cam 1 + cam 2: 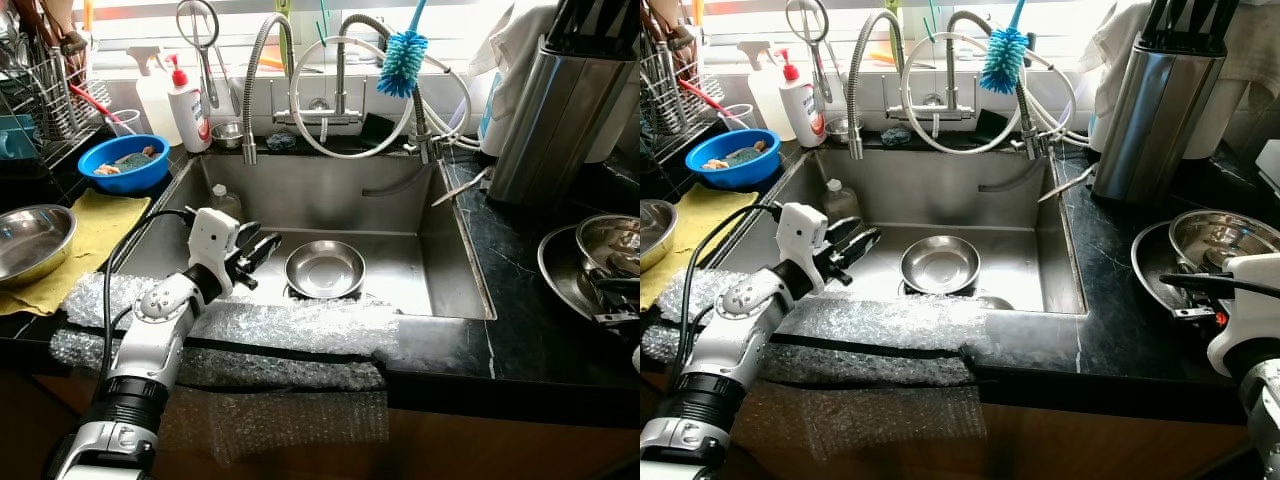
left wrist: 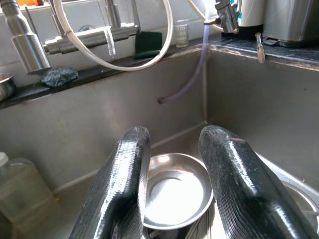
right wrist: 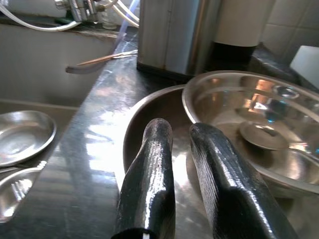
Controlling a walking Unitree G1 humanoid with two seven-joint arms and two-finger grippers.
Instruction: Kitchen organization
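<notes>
- Down in the sink (image 1: 455, 265), a small steel dish (image 1: 325, 268) sits right way up near the middle of the basin floor, hollow facing up; it is round, so no long axis can be told.
- Just beside it, on the robot's left, the left gripper (image 1: 262, 250) hangs above the basin floor, its long black fingers (image 2: 122, 184) pointing toward the dish, jaws parted with nothing between them.
- From the left wrist view, the dish (image 2: 174, 186) shows in the gap between the two fingers, below and beyond them.
- A clear bottle (image 1: 226, 200) stands in the sink's back left corner.
- Bubble wrap (image 1: 300, 325) lies along the sink's front edge and hangs over the worktop (image 1: 520, 290) front.
- Behind the basin stand the spring tap (image 1: 262, 70) and white hose loops, with a blue bottle brush (image 1: 402, 60) hanging above.
- On the left worktop lie a yellow cloth (image 1: 85, 225) carrying a steel bowl (image 1: 30, 240), a blue bowl (image 1: 123, 163) and a soap bottle (image 1: 190, 105).
- On the right worktop, the right gripper (image 1: 1175, 282) reaches over a stack of large steel bowls (image 1: 1225, 235), jaws slightly apart and holding nothing.
- Its fingers (image 3: 149, 174) point at the lower bowl's rim (image 3: 149, 107).
- A steel knife block (image 1: 555, 110) stands behind those bowls.
</notes>
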